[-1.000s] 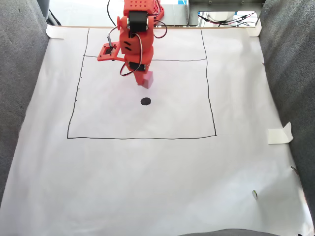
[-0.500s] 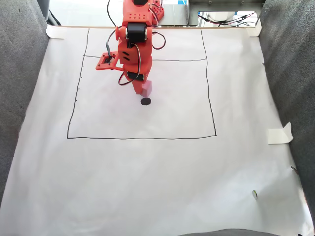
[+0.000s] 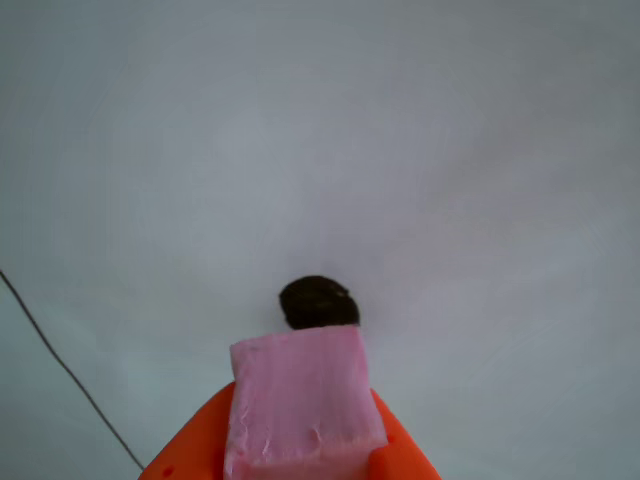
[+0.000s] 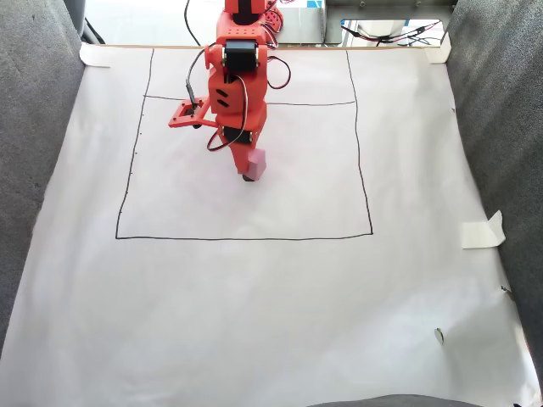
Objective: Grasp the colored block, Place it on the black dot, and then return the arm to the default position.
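In the other view a thin drawn line (image 3: 60,365) runs at nine o'clock. Our gripper (image 3: 300,455) has its orange fingers (image 3: 190,455) closed on the pink block (image 3: 300,405). The black dot (image 3: 318,301) lies at twelve o'clock from the block, half hidden behind its far edge; we judge a short forward nudge centres it.

No readable txt, labels, nos. or signs anywhere; paper sheet (image 4: 271,305) has drawn lines only.
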`<state>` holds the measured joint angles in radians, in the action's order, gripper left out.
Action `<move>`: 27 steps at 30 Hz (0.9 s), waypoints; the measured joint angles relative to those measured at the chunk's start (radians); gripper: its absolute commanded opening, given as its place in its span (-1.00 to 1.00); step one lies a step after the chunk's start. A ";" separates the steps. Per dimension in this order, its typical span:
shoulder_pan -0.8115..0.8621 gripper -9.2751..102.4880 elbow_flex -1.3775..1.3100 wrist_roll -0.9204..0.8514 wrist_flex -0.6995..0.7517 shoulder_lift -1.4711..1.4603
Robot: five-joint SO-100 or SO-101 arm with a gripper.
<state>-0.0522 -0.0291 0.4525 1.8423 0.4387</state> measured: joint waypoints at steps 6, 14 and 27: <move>-0.002 -0.84 0.000 0.009 0.012 -0.017; -0.002 -0.84 0.000 0.009 0.017 -0.048; 0.037 -0.84 0.000 0.014 0.017 -0.063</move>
<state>-0.0153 -0.0291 0.4663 1.8592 0.3758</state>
